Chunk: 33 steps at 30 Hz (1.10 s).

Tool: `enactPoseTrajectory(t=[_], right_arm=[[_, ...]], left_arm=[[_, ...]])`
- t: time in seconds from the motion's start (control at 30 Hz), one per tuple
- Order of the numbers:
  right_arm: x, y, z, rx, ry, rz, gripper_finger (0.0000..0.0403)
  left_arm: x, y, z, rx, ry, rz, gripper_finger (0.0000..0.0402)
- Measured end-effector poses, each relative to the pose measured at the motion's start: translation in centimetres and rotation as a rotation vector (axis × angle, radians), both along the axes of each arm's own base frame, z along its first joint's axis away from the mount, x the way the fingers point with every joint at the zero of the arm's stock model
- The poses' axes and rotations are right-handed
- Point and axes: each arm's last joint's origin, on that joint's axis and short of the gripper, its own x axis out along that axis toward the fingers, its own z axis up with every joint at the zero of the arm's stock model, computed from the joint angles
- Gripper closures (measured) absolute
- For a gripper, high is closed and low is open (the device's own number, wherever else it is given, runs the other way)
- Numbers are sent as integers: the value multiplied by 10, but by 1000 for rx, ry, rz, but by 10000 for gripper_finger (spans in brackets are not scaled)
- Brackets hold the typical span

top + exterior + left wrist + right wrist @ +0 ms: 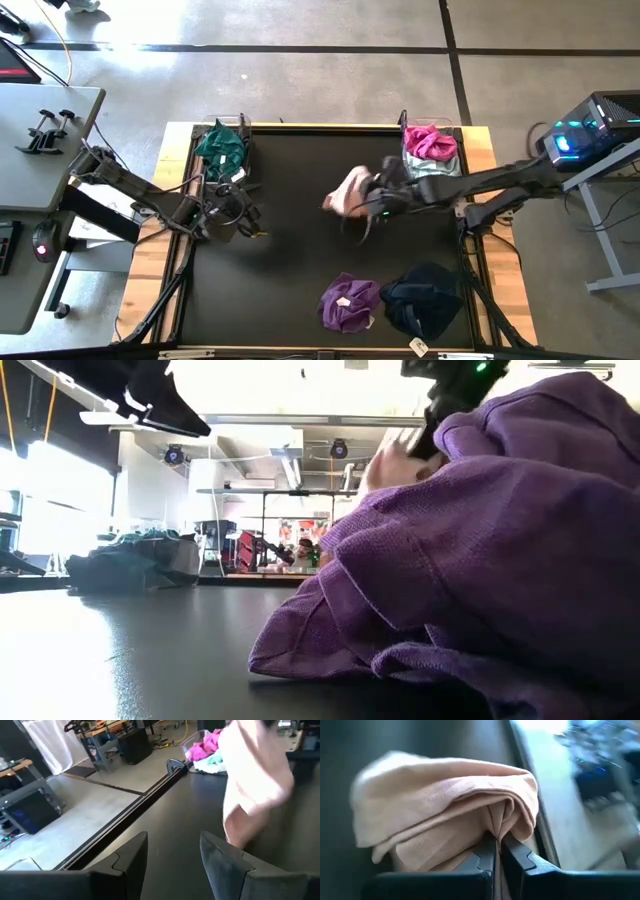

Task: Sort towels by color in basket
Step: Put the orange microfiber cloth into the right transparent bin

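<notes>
The black table [290, 250] fills the middle of the room, and the towels lie around it in colour groups. At about eleven o'clock a bin [243, 128] holds the green towels [221, 146]. At one o'clock a second bin [404, 122] holds the magenta towels [431, 141] with something mint beneath. At about six o'clock the purple towel [350, 303] sits loose, with the navy heap [425, 296] just beside it towards five.

The right gripper [499, 845] hangs over the table's centre, a shade towards one o'clock, fingers pinched tight on a fold of the peach towel [350, 189], which droops off both sides. The left gripper [172, 851] waits at nine o'clock with its fingers spread and nothing between them.

To my eye that towel is light, limp and a bit grippy, never fragile. It won't slip, but it swings and could snag a bin rim. A pinch on a bunched fold near the middle, as now, looks the sound place to hold it.
</notes>
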Motion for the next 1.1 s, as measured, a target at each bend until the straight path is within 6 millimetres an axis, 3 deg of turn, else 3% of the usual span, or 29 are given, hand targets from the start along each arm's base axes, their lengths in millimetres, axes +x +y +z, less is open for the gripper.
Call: enactPoseTrajectory(t=[0.1,0.23,0.4,0.53,0.73,0.9,1.0,1.1], right_arm=[[-14,-2,11,21,-106,-69,395],[-8,-3,6,191,-172,32,394],[4,-4,-24,370,-220,243,387],[5,-17,-40,466,-350,160,375],[-7,-45,-59,525,-297,-58,300],[-11,-56,-51,525,-227,-115,222],[-9,-54,-44,503,-223,-87,200],[-5,-42,-42,478,-193,87,195]], left_arm=[[5,2,-2,-4,-4,23,232],[12,5,-5,-7,-18,48,232],[18,5,-11,0,9,52,232],[20,4,-15,-4,32,35,232],[23,3,-18,-5,34,33,232],[29,1,-22,-36,30,2,232],[35,2,-25,-67,27,-21,232],[45,6,-29,-111,21,-51,232]])
